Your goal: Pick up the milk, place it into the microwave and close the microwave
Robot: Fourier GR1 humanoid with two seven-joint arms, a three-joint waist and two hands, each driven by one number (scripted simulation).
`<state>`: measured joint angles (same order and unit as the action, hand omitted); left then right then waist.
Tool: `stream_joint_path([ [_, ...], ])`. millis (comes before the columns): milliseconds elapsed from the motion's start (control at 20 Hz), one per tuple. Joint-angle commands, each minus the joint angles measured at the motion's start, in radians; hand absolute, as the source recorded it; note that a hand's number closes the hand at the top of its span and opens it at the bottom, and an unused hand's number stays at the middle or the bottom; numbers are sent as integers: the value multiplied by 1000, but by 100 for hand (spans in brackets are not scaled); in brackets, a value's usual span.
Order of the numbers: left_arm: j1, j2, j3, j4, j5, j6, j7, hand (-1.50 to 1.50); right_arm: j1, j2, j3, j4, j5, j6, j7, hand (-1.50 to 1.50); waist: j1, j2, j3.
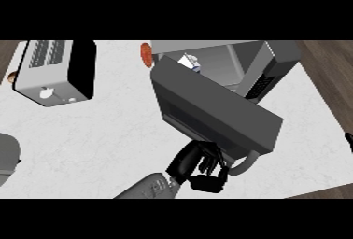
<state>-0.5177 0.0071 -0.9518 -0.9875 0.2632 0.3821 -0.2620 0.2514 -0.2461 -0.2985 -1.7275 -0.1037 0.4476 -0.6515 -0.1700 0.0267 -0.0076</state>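
Left hand (200, 168) curled at microwave door (221, 119); milk (191, 62) inside; toaster (55, 70) left.

Counter (89, 135) under me is white w/ faint grey marbling, dark wood floor (331, 60) showing past its right and left edges. On it, far right: the microwave (276, 60), grey box, its door (221, 109) swung out over the counter's middle. Far left: a toaster-like appliance (55, 70), silver w/ a black side, slots on top. Just beside the microwave's left corner sits sth round and red-orange (145, 54), can't tell what. A grey rounded obj (7, 156) is cut off at the left edge.
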Motion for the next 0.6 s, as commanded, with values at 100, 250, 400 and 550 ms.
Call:
stream_joint_path([
  [100, -61, -7, 53, -43, 126, 111, -105, 150, -20, -32, 18, -53, -42, 45, 39, -150, -39, 13, -6],
  [250, -81, -7, 62, -38, 187, 147, -126, 150, -20, -46, 22, -57, -80, 70, 62, -150, -61, 19, -4],
  [400, -124, -7, 80, -27, 253, 139, -127, 150, -30, -75, 21, -81, -97, 84, 88, -150, -92, 26, -4],
  [550, -193, -7, 123, 11, 304, 144, -126, 150, -54, -80, 17, -97, -124, 81, 105, -150, -98, 30, -2],
])
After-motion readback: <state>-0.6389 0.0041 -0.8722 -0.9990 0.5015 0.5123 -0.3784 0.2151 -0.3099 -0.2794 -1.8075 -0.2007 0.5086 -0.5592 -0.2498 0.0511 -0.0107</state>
